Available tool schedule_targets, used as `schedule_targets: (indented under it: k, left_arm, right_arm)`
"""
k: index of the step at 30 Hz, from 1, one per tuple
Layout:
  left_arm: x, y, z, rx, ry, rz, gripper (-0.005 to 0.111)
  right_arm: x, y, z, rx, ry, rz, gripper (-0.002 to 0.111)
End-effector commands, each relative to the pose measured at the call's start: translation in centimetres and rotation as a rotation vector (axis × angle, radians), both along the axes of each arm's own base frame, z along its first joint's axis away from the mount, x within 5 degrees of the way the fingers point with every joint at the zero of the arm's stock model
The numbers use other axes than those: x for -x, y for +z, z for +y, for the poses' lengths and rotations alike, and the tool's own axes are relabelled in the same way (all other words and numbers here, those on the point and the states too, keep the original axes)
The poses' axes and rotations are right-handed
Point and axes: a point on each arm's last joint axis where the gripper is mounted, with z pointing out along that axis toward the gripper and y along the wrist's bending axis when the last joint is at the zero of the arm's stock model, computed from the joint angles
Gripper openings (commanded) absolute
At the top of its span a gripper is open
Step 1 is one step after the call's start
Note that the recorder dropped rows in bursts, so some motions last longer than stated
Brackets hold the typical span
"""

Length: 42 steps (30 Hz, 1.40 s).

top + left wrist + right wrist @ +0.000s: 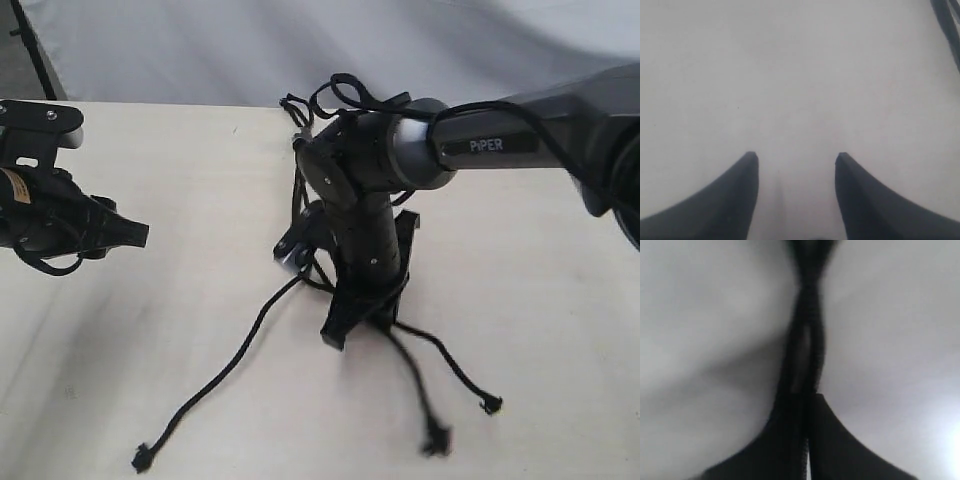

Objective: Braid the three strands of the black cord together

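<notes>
Cord (810,305) pinched in closed right hand (807,397), left hand (796,156) part open, empty, over pale table (790,75)

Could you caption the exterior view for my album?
Right jaws pinch the black cord on the table; three strands fan out, left jaws open aside.
</notes>
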Motion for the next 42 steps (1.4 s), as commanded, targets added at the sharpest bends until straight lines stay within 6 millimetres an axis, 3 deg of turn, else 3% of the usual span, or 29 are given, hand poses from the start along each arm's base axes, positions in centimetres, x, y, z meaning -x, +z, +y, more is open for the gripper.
schedule_targets:
  k: [1, 7, 15, 22, 30, 34, 42]
  left_arm:
    - [0.1, 0.0, 0.2, 0.003, 0.010, 0.003, 0.046]
    - [0.4, -0.1, 0.2, -0.004, 0.012, 0.034, 0.046]
    - [0.5, -0.2, -0.2, 0.012, 0.014, 0.048, 0.046]
    - [1.5, -0.8, -5.4, 0.007, -0.188, 0.042, 0.046]
    - [3.5, -2.0, -11.2, 0.021, -0.393, 0.042, 0.046]
    - [3.9, -2.9, -12.8, 0.026, -0.454, 0.022, 0.046]
    - [3.1, -6.0, -13.6, 0.007, -0.494, 0.021, 0.046]
  right_arm:
    - [3.7, 0.1, 2.9, -0.140, 0.100, 0.238, 0.000]
    - [2.7, 3.2, 3.1, -0.194, 0.145, 0.045, 0.000]
    - [-0.1, 4.4, -0.5, -0.191, 0.025, -0.040, 0.000]
    - [-1.8, 4.4, -3.1, -0.240, -0.153, -0.058, 0.000]
    - [-1.9, 4.4, -3.2, -0.258, -0.190, -0.056, 0.000]
    - [-1.9, 4.4, -3.2, -0.258, -0.198, -0.057, 0.000]
    - [-2.0, 4.4, -3.2, -0.261, -0.215, -0.065, 0.000]
